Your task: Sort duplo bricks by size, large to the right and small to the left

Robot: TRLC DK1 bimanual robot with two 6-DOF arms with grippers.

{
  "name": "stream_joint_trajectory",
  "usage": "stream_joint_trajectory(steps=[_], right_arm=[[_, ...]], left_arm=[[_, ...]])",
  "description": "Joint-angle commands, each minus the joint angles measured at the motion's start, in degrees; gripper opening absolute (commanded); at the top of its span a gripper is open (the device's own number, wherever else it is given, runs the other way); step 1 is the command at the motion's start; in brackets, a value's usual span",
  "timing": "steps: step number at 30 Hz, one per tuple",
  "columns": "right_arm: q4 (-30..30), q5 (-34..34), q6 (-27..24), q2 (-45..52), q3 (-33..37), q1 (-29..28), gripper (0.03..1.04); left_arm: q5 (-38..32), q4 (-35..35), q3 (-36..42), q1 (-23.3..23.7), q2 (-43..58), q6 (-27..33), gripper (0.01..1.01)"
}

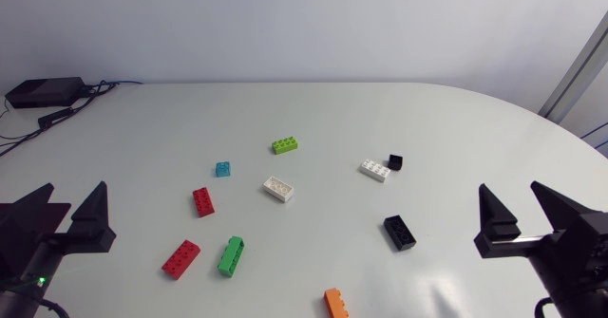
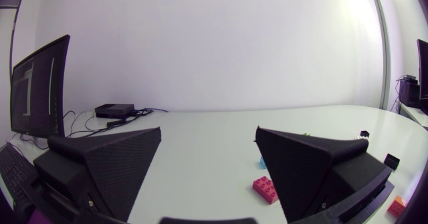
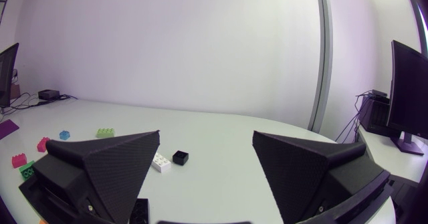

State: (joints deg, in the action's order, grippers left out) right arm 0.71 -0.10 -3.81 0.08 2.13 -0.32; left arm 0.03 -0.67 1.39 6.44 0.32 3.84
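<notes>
Several duplo bricks lie scattered across the white table [image 1: 456, 128]. Long ones: lime [image 1: 285, 145], white [image 1: 278, 189], two red [image 1: 203, 201] [image 1: 180, 258], green [image 1: 231, 255], orange [image 1: 335, 304] at the front edge, black [image 1: 400, 232] and another white [image 1: 375, 170]. Small ones: a blue [image 1: 223, 169] and a black [image 1: 395, 161]. My left gripper [image 1: 71, 199] stands open at the left edge, my right gripper [image 1: 511, 196] open at the right edge, both empty and apart from every brick. The right wrist view shows the small black brick [image 3: 180, 158] ahead of its gripper [image 3: 206, 136].
A black box [image 1: 43, 92] with cables sits at the table's far left corner. In the left wrist view a red brick [image 2: 265, 189] lies ahead of the open gripper [image 2: 208, 132], beside its one finger.
</notes>
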Motion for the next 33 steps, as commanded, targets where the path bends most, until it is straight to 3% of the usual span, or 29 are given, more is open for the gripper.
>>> stream_joint_trajectory(steps=[1,21,30,33], right_arm=[[-0.97,-0.43,1.27,-0.34,-2.13,0.4,1.0],[-1.06,-0.43,1.53,-0.34,-2.13,2.43,1.0],[-1.5,-0.43,1.35,-0.25,-2.13,-0.65,1.0],[-1.5,-0.43,1.35,-0.34,-2.04,-0.56,1.0]], left_arm=[[-0.03,0.05,-1.3,0.07,-0.93,0.65,0.984],[-0.03,0.14,-1.3,-1.25,-0.93,0.56,0.984],[-0.03,0.05,-1.3,-6.7,-0.84,0.73,0.984],[-0.21,-0.21,-1.3,-6.52,-0.76,0.82,0.982]])
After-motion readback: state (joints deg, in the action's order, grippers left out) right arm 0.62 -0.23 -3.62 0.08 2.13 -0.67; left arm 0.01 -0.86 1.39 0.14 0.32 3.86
